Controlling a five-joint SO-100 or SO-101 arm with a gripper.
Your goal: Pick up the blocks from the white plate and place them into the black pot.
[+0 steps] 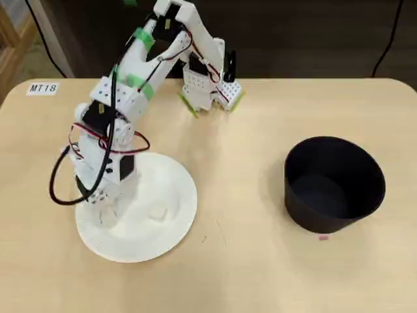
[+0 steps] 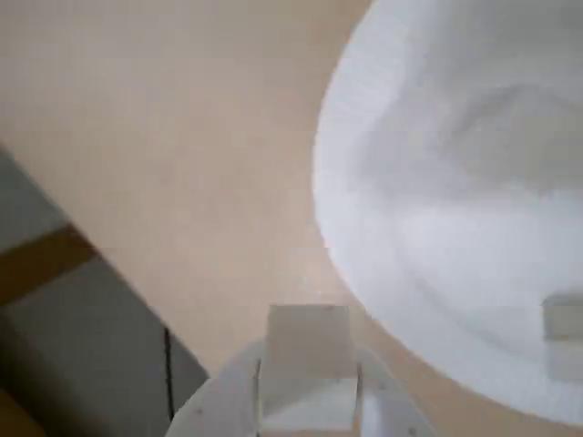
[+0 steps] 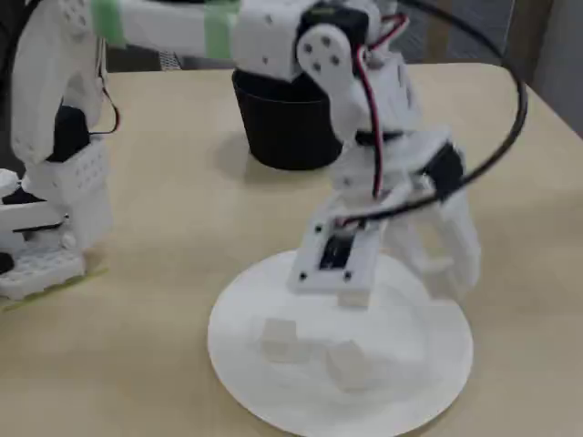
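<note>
The white plate (image 1: 184, 215) lies at the table's left in the overhead view, with the arm reaching down over it. My gripper (image 1: 109, 210) (image 3: 355, 293) hangs just above the plate, shut on a small white block (image 2: 308, 350) (image 3: 353, 298) that sits between the jaws at the bottom of the wrist view. Two more blocks (image 3: 280, 335) (image 3: 347, 362) rest on the plate (image 3: 228, 360) in front of the gripper; the overhead view shows one block (image 1: 156, 213). Another block (image 2: 565, 320) shows at the wrist view's right edge on the plate (image 2: 428, 228). The black pot (image 1: 332, 218) (image 3: 282, 137) stands apart at the right of the overhead view.
The arm's white base (image 1: 208, 91) sits at the table's back edge. A label reading MT18 (image 1: 43, 88) is stuck at the back left corner. Bare tabletop (image 1: 241, 195) separates plate and pot.
</note>
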